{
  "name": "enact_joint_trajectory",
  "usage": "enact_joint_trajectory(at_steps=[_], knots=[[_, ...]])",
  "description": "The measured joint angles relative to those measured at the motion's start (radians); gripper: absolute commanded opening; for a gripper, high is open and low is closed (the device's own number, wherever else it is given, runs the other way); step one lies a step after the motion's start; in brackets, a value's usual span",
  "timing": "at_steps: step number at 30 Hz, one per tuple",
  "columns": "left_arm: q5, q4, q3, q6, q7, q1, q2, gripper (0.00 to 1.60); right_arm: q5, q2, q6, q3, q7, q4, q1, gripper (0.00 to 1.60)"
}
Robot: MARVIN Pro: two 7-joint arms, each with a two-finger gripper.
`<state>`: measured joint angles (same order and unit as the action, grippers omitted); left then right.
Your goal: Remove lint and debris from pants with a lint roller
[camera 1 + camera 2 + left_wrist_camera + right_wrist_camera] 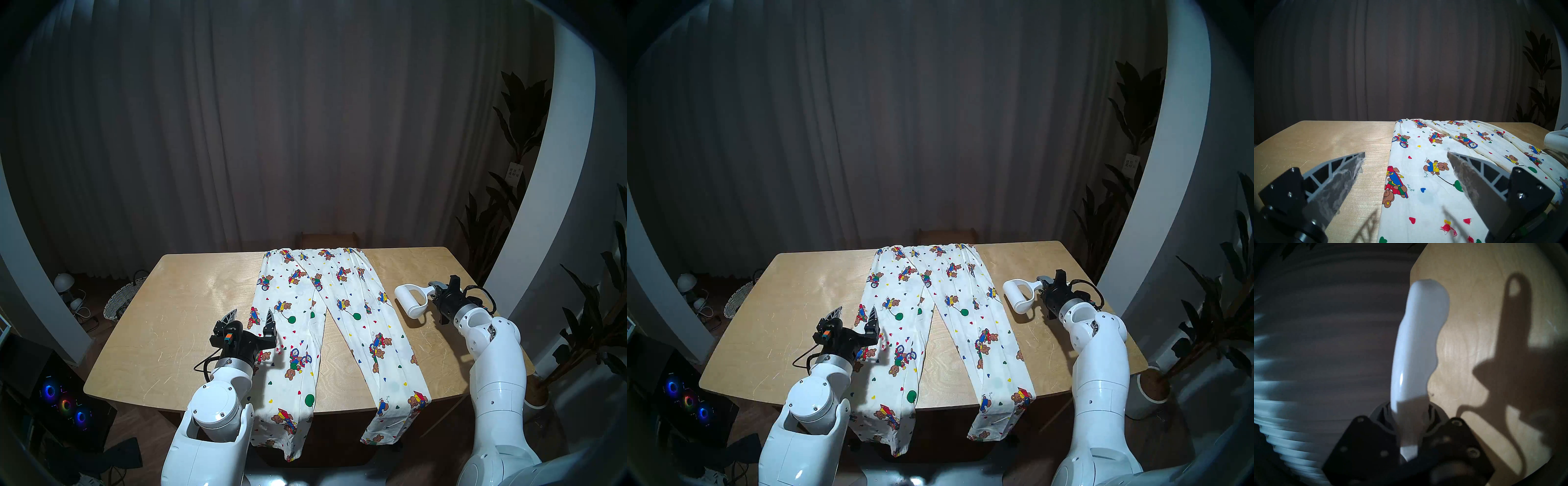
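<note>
The cream pants [305, 325] with a teddy-bear print lie flat on the wooden table [190, 305], waistband at the far edge, both leg ends hanging over the near edge. They also show in the left wrist view [1423, 178]. My left gripper [251, 316] is open and empty, hovering over the outer edge of the left leg; its fingers [1342, 178] carry lint. My right gripper [437, 291] is shut on the handle of the white lint roller [412, 300], held just above the table right of the pants. The handle [1417, 344] stands in the middle of the right wrist view.
Small red wrinkled scraps [1447, 228] lie on the left leg near my left gripper. A chair back [327, 239] stands behind the table. A woven basket [118, 302] and lamps are on the floor at left, plants [509, 203] at right.
</note>
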<state>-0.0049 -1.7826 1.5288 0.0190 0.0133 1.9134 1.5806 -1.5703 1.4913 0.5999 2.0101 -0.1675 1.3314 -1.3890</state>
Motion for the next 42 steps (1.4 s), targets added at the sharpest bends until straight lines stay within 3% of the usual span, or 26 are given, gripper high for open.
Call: enact_joint_trajectory(at_steps=[8,17,26,33,42], knots=[[0.000,0.003,0.000,0.000,0.000,0.000,0.000,1.60,-0.030,0.059,0.028,-0.061,0.041,0.095,-0.004,0.00],[0.003,0.006,0.010,0.001,0.002,0.000,-0.003,1.60,-0.052,0.104,0.063,-0.221,0.053,0.213,-0.064,0.00],[0.024,-0.016,0.087,0.006,0.018,0.015,-0.044,1.60,-0.070,0.105,0.063,-0.375,0.053,0.318,-0.148,0.00],[0.051,-0.024,0.142,0.006,0.026,0.044,-0.082,1.60,-0.075,0.103,0.014,-0.489,0.051,0.394,-0.217,0.00],[0.107,-0.020,0.161,0.012,0.023,0.080,-0.125,1.60,-0.075,0.077,-0.124,-0.641,0.049,0.489,-0.327,0.00]])
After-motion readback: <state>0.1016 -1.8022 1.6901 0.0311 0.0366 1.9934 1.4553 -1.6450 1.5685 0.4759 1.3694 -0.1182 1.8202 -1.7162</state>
